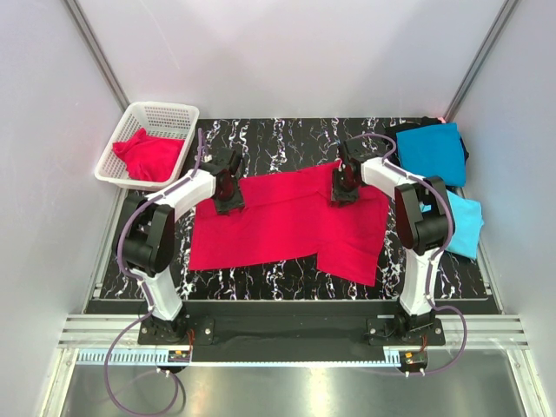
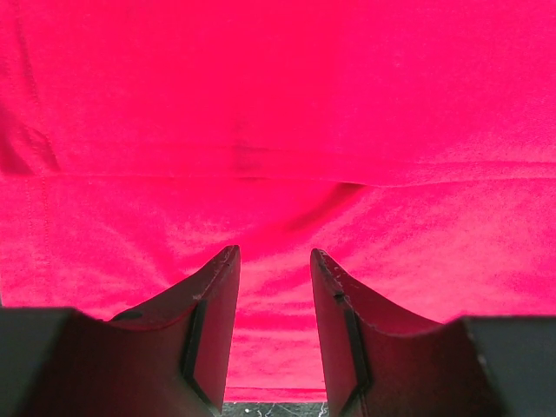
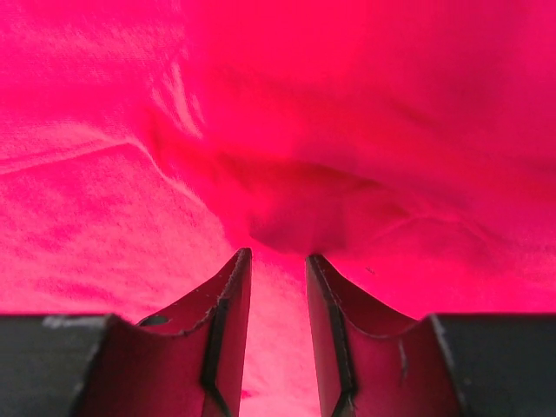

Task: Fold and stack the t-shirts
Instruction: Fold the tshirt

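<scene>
gripper [image 3: 278, 254] slightly parted against bunched red t-shirt [image 3: 391, 130].

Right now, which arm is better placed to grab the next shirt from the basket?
Left. The left gripper sits at the spread red shirt's far-left edge, beside the basket; the right gripper is across the shirt, by the blue stack.

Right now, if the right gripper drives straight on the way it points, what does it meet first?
The spread red t-shirt: a raised wrinkle of it sits just ahead of the right gripper, whose jaws stand open. Depth is unclear; contact may be near.
</scene>
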You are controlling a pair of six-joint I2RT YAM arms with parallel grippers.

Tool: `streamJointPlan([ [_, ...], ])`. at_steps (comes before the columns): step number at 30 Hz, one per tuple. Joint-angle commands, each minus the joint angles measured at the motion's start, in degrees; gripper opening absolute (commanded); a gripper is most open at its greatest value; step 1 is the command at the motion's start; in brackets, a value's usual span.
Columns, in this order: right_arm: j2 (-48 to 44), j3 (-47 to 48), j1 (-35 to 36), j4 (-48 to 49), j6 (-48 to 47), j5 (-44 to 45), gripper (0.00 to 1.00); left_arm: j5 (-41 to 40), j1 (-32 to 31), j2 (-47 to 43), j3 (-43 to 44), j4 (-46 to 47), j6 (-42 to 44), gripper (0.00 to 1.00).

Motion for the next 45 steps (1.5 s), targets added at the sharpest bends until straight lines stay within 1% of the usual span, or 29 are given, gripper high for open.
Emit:
streamJointPlan([
  [1,0.47,2.51,0.61,3.05,-0.62,0.55,0.39,1.87,0.27,-2.15,-0.26,2.37,0.98,0.43],
  [9,2.14,5.06,0.61,2.97,-0.97,1.78,0.38,1.78,0.27,-1.97,-0.09,2.37,1.33,0.43],
  [13,3.11,5.85,0.52,3.14,-1.24,2.57,0.36,1.87,0.27,-1.79,0.09,2.37,1.50,0.43],
  [15,3.46,6.29,0.52,2.97,-1.24,2.92,0.33,1.78,0.27,-1.71,0.35,2.37,1.59,0.43],
  [16,3.37,6.38,0.52,3.05,-1.24,2.93,0.30,1.78,0.27,-1.53,0.27,2.29,1.59,0.43],
  [17,3.46,6.47,0.52,2.97,-1.15,3.01,0.24,1.69,0.27,-1.53,0.27,2.28,1.68,0.43],
  [18,3.55,6.56,0.52,2.97,-1.24,2.93,0.13,1.69,0.27,-1.36,0.27,2.28,1.68,0.43],
  [20,3.20,6.38,0.61,2.97,-0.97,2.84,0.00,1.69,0.27,-1.18,0.35,2.29,1.68,0.43],
  [23,1.27,5.33,1.13,3.05,-0.36,3.27,0.00,1.69,0.27,-0.91,0.18,2.29,1.68,0.43],
  [28,-4.09,2.52,4.03,2.00,2.18,5.30,0.00,1.78,0.27,-0.74,0.26,2.37,1.42,0.43],
  [29,-4.79,2.34,4.38,0.78,2.54,7.47,0.00,1.78,0.27,-0.74,0.35,2.37,1.33,0.43],
  [36,-6.30,2.16,6.15,-3.45,4.47,12.24,0.00,2.04,0.27,-0.91,0.09,2.37,0.98,0.43],
  [37,-6.12,2.25,6.15,-3.80,4.48,12.50,0.02,2.04,0.27,-1.09,0.00,2.37,0.98,0.43],
  [38,-5.51,2.43,6.15,-4.76,4.39,12.77,0.07,2.04,0.27,-1.18,0.00,2.29,0.98,0.42],
  [39,-5.33,2.51,6.23,-4.94,4.39,12.94,0.07,2.04,0.27,-1.27,0.00,2.37,1.06,0.42],
  [40,-5.24,2.25,6.23,-5.20,4.56,13.29,0.10,1.87,0.27,-1.35,-0.09,2.29,1.07,0.43],
  [41,-5.24,2.08,6.23,-5.64,4.48,13.38,0.21,1.78,0.27,-1.53,-0.09,2.28,1.24,0.43],
  [42,-5.41,2.08,6.32,-5.99,4.65,13.91,0.27,1.69,0.27,-1.62,-0.17,2.28,1.24,0.43],
  [44,-6.64,1.55,6.41,-6.44,4.92,15.83,0.30,1.52,0.27,-1.71,-0.17,2.28,1.33,0.43],
  [45,-7.17,1.55,6.50,-6.52,5.09,16.45,0.34,1.34,0.27,-1.71,-0.17,2.20,1.42,0.43],
])
